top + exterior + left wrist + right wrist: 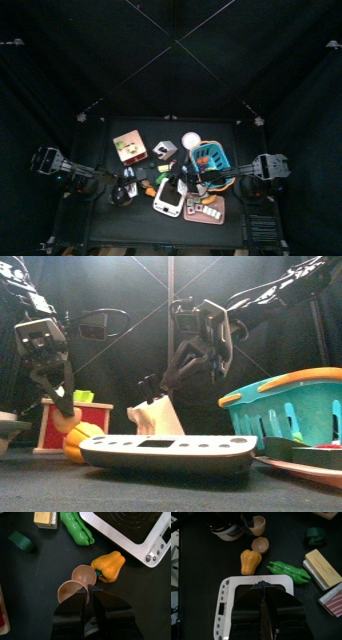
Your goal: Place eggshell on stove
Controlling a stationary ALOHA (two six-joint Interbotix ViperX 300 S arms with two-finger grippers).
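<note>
**A:** From above, where do the arms stand?

**B:** The left gripper (123, 190) sits low on the table's left. The right gripper (198, 182) reaches in over the middle, beside the white stove (167, 205) at the near edge. The teal basket (211, 155) is further back on the right. The eggshell is too small to make out here.

**A:** And at table height?

**B:** The stove (167, 451) lies nearest, in the centre. The orange pepper (80, 441) is at its left end, with the left gripper (56, 391) hanging down behind it. The right gripper (187, 361) hangs above the stove's far side, and the basket (287, 406) is on the right.

**A:** What does the left wrist show?

**B:** The jaws are drawn to a thin slit, pinching the rim of the eggshell (69, 591). A second shell half (83, 574) touches it. The orange pepper (109, 566) is just beyond, between the shells and the stove (133, 532). A green pea pod (77, 527) lies further off.

**A:** And the right wrist?

**B:** The right gripper (261, 587) is closed on nothing, hovering over the stove (228, 592). Past the orange pepper (250, 561) lies the second shell half (261, 544), then the eggshell (256, 525), held up by the left gripper and off the stove.
</note>
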